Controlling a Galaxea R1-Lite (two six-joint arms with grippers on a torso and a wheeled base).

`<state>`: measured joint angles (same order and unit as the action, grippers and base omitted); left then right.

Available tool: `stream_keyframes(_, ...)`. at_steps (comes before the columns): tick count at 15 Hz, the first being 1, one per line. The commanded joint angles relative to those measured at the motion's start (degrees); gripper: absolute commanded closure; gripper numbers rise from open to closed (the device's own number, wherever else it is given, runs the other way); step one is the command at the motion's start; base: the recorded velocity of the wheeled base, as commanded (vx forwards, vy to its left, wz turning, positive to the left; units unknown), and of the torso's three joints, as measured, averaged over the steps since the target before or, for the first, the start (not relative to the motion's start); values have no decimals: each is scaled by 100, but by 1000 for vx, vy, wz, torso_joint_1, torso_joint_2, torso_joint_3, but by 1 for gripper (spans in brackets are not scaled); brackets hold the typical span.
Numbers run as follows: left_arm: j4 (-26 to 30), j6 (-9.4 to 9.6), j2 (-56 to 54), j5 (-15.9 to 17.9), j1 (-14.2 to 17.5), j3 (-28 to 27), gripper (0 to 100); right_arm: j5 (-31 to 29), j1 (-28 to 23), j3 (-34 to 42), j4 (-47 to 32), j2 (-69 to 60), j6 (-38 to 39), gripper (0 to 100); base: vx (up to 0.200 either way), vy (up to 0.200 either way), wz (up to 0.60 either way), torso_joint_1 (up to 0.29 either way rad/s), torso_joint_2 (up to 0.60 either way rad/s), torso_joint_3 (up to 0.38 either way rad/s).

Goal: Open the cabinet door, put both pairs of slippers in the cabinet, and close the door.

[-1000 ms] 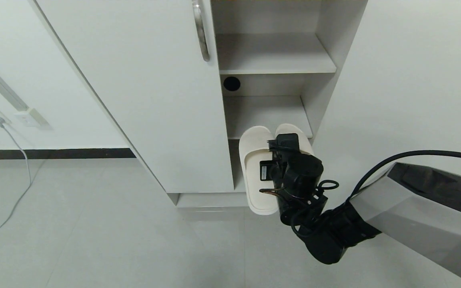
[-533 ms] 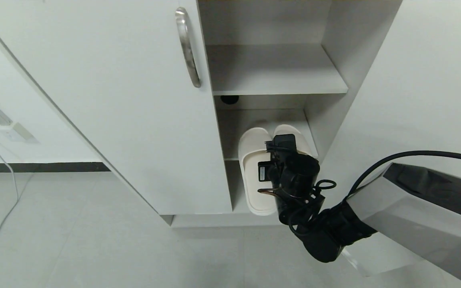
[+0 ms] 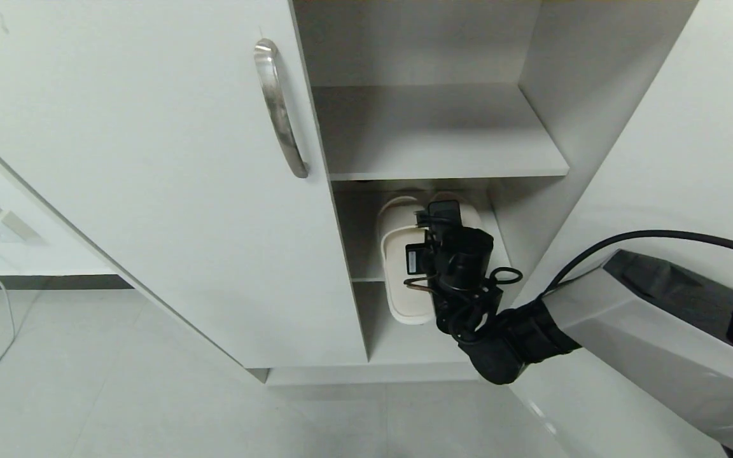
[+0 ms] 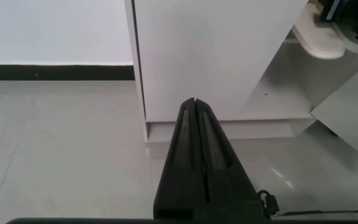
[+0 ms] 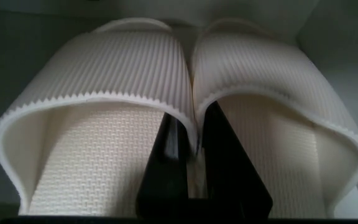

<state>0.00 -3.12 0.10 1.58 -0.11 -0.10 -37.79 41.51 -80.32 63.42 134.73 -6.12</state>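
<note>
Cream foam slippers (image 5: 104, 81), ribbed and probably light and squashy, sit pinched by their adjoining strap walls in the right end effector (image 5: 194, 158), toes over a cabinet (image 3: 551, 95) shelf (image 3: 357, 248). The soft straps may flex. The left end effector (image 4: 194, 124) is clenched and empty.

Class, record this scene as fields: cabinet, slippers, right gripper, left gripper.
Cabinet: open, shelves exposed
Slippers: white pair, side by side, toes in over the middle shelf, heels sticking out in front
Right gripper: fingers shut on the slippers' two inner walls
Left gripper: fingers shut, holding nothing, above the floor, facing the cabinet
</note>
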Motion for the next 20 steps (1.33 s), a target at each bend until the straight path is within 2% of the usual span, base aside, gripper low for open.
stream_keyframes(1,0,-4,8,0,2,1,100,0,-90,-370,-110,264,6,100,0,0,0,0,0,0)
stream_keyframes(8,0,-4,8,0,2,1,100,26,-389,-1539,-760,669,6,100,0,0,0,0,0,0)
stream_keyframes(14,0,-4,8,0,2,1,100,26,-442,-2435,-1305,941,14,100,0,0,0,0,0,0)
stream_keyframes(19,0,-4,8,0,2,1,100,26,-442,-2646,-1420,1046,14,100,0,0,0,0,0,0)
stream_keyframes(20,0,-4,8,0,2,1,100,26,-442,-2646,-1437,1046,14,0,0,0,0,0,0,0)
